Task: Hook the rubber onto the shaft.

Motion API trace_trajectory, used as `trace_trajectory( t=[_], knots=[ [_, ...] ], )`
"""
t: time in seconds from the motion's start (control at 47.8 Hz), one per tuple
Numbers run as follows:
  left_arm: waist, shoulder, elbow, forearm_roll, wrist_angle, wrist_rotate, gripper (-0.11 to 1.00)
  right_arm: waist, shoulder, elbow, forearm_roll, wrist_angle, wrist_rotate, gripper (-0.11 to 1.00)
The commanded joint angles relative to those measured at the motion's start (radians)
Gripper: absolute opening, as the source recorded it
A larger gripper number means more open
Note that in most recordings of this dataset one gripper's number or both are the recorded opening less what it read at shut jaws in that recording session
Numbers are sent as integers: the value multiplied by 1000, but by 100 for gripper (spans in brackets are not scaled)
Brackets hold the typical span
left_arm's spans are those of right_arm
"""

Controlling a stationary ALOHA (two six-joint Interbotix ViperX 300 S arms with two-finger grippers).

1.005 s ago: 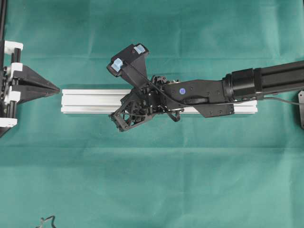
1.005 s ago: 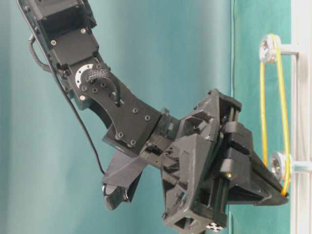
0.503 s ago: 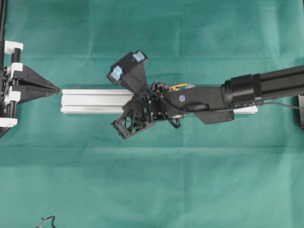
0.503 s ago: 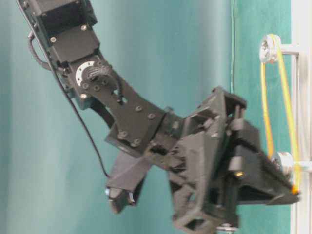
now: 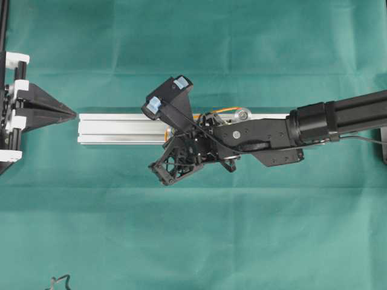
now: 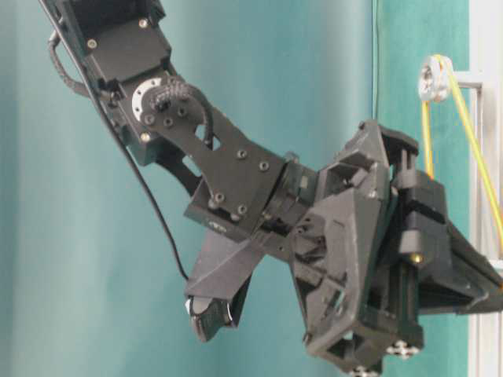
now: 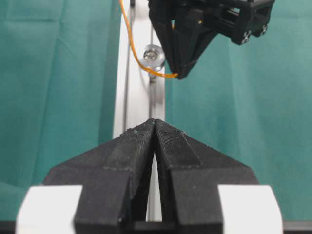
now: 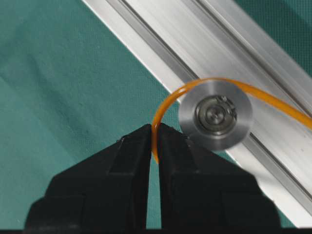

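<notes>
In the right wrist view my right gripper (image 8: 155,127) is shut on the thin orange rubber (image 8: 164,104). From the jaws the rubber curves over the far edge of the silver wheel on the shaft (image 8: 215,113), then runs off to the right along the silver rail (image 8: 204,48). The left wrist view shows the right gripper (image 7: 179,75) holding the rubber (image 7: 127,39) just past that shaft (image 7: 152,54). At table level the rubber (image 6: 425,141) hangs stretched from an upper wheel (image 6: 432,78). My left gripper (image 7: 155,122) is shut and empty, off the rail's left end (image 5: 66,113).
The rail (image 5: 121,128) lies left to right across the green cloth (image 5: 193,229). My right arm (image 5: 338,118) reaches in from the right above it. A small black object (image 5: 58,281) lies at the front left edge.
My right gripper has drawn the rubber further along and toward the near side of the rail, stretching it. The silver wheel under the arm has come into sight from overhead. The left gripper has stayed still.
</notes>
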Motion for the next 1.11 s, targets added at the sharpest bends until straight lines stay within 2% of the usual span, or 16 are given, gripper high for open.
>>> trace_trajectory(
  t=[0.0,0.775,1.089],
  knots=[
    [2,6,-31,2,-6,0,0,6,-46,3,0,2,2,7],
    [2,6,-31,3,-5,0,0,6,-160,137,-11,-5,-2,7],
    [0,6,-31,3,-5,0,0,6,-176,158,-11,-11,-8,7]
  ],
)
